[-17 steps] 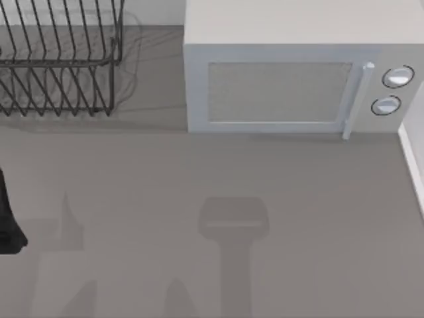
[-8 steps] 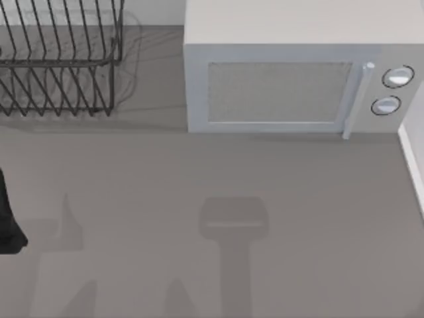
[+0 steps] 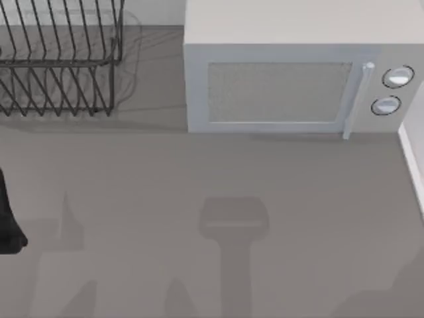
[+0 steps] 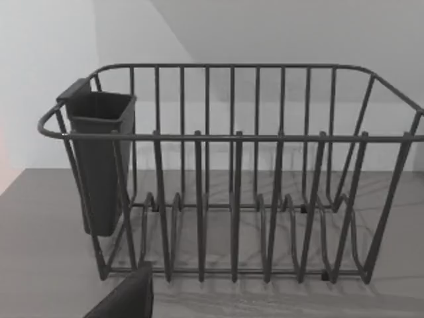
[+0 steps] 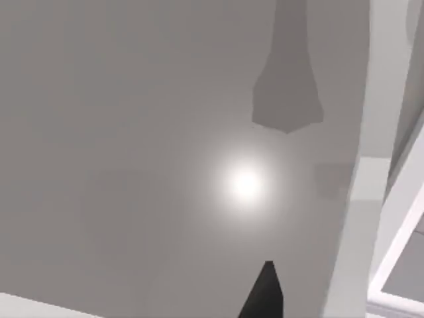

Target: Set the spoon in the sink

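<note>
The spoon is out of view. A white raised rim [image 3: 412, 158] runs along the table's right edge and also appears in the right wrist view [image 5: 391, 252]; I cannot tell whether it belongs to the sink. My left arm [image 3: 8, 222] is a dark shape at the table's left edge. A dark part of my left gripper [image 4: 126, 298] faces the wire dish rack [image 4: 232, 172]. A dark tip of my right gripper [image 5: 264, 291] hangs over bare grey counter near that rim.
The black wire dish rack [image 3: 59, 59] with a dark cutlery cup [image 4: 99, 159] stands at the back left. A white microwave [image 3: 298, 73], door closed, takes up the back centre and right. Soft shadows lie on the grey counter [image 3: 232, 225].
A shadow has spread in from the bottom right corner of the top view. The left arm has not moved.
</note>
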`<state>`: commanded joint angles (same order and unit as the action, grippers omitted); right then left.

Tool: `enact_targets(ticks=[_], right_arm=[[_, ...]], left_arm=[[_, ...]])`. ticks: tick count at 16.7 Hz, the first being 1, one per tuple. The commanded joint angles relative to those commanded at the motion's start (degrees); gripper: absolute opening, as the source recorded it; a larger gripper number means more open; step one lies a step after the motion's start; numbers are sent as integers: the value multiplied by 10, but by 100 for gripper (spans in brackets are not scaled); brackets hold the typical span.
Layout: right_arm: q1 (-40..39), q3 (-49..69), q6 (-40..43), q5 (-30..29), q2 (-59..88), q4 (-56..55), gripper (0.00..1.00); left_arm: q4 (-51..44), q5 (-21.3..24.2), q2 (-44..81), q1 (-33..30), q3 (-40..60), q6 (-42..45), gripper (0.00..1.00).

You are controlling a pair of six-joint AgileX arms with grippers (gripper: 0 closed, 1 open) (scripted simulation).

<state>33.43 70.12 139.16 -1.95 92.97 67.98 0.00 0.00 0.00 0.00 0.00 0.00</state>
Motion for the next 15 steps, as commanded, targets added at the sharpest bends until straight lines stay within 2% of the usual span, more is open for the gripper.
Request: enact_targets(ticks=[4, 11, 15], right_arm=[[-47, 202, -40, -1, 142, 68, 0], [-154, 662, -148, 0, 432, 209, 0], [-208, 850, -212, -1, 563, 269, 0]], left_arm=[[0, 0, 0, 0, 0, 0, 100], [0, 0, 0, 0, 0, 0, 100], [0, 0, 0, 0, 0, 0, 100]])
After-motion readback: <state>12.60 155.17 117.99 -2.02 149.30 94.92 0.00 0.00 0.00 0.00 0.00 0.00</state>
